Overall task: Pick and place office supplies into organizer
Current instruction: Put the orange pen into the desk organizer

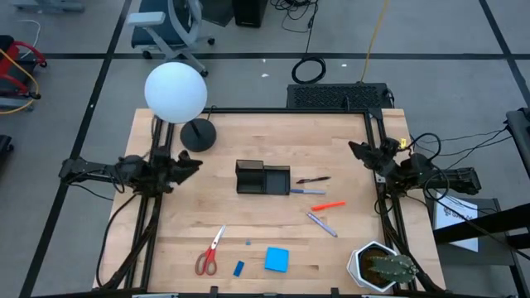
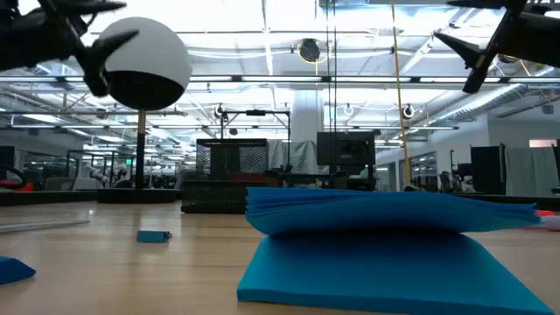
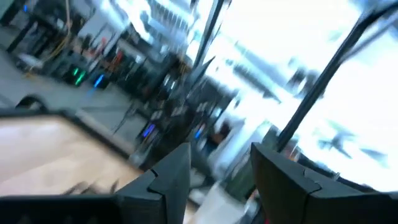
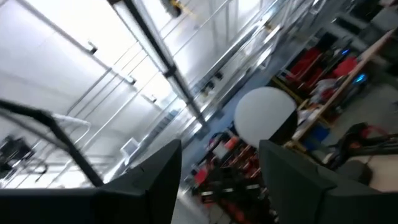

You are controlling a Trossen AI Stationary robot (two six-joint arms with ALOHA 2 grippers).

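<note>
Overhead, I take the organizer [image 1: 262, 178] at mid-table as my landmark: the thin black pen [image 1: 314, 180], the orange marker [image 1: 329, 205] and the purple pen [image 1: 322, 224] lie just beyond its right end, while the scissors [image 1: 210, 251], eraser [image 1: 238, 268] and blue notepad [image 1: 277, 260] sit well toward the near edge from it. My left gripper [image 1: 192, 164] hangs left of the organizer, my right gripper [image 1: 358, 151] right of it, both released and empty. From table height, the notepad [image 2: 385, 249] fills the foreground with the eraser [image 2: 153, 235] beside it. Past my left wrist, the fingers [image 3: 168, 180] stand apart on nothing; past my right wrist, its fingers [image 4: 155, 171] likewise. I judge the right arm nearer the black pen, whose long axis runs roughly toward the organizer.
</note>
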